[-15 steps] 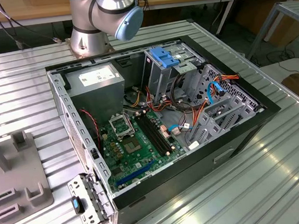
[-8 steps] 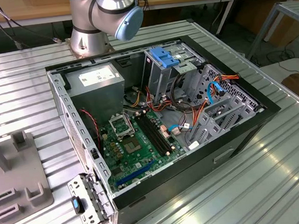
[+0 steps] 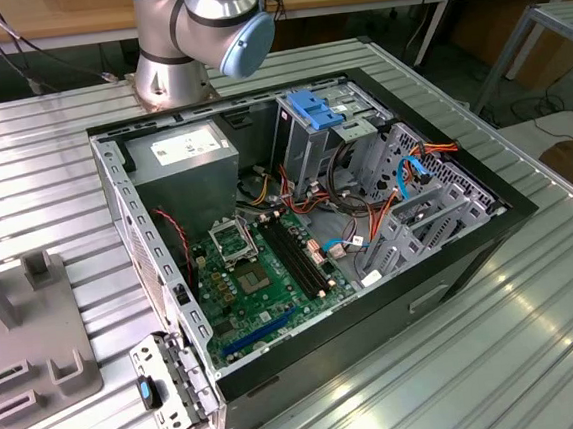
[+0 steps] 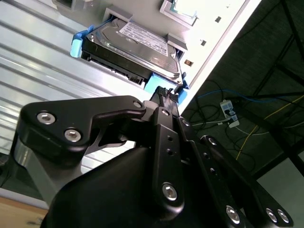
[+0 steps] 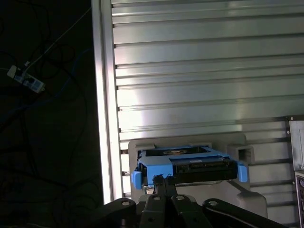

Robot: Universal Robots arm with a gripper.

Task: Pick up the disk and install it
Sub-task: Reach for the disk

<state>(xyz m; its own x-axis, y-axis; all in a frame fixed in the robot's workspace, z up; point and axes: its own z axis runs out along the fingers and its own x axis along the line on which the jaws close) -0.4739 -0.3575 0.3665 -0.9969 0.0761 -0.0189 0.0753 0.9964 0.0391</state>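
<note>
1. Grey moulded fixture [image 3: 72,339] stands on the ribbed metal table [image 3: 21,167] at the exterior view's left, beside the open computer case [image 3: 396,315].
2. Inside the case, toward the middle, the green motherboard [image 3: 262,277] lies flat. The big power-supply box [image 3: 186,153] sits behind it, near the arm's base.
3. Further to the exterior view's right stands the metal drive cage [image 3: 405,194], with the blue latch [image 3: 312,107] above it. Orange and blue cables loop across its mouth.
4. In both wrist views the disk [image 4: 137,45] [image 5: 199,166] stands on its long edge in a grey holder [image 5: 237,199] on the ribbed table, close to the table's edge. It is not yet in the case.
5. The gripper [image 4: 167,92] [image 5: 160,179] has its fingers drawn almost together, with the tips at the blue rail [image 4: 154,85] on the end of the disk nearest the wrist. I judge that it is clamped on that thin blue wall. The disk looks seated in the holder, not raised.
6. The step in hand is the pick-up, and the hold is a narrow pinch at one end.
   - The far end will probably want to droop, so the tips should bite squarely and deep on the rail, not on its lip.
   - The plastic may flex or slip under a light pinch, so the grip needs to be firm.
   - The holder's side walls hug the frame, so a straight, slow, level pull should free it without catching.
</note>
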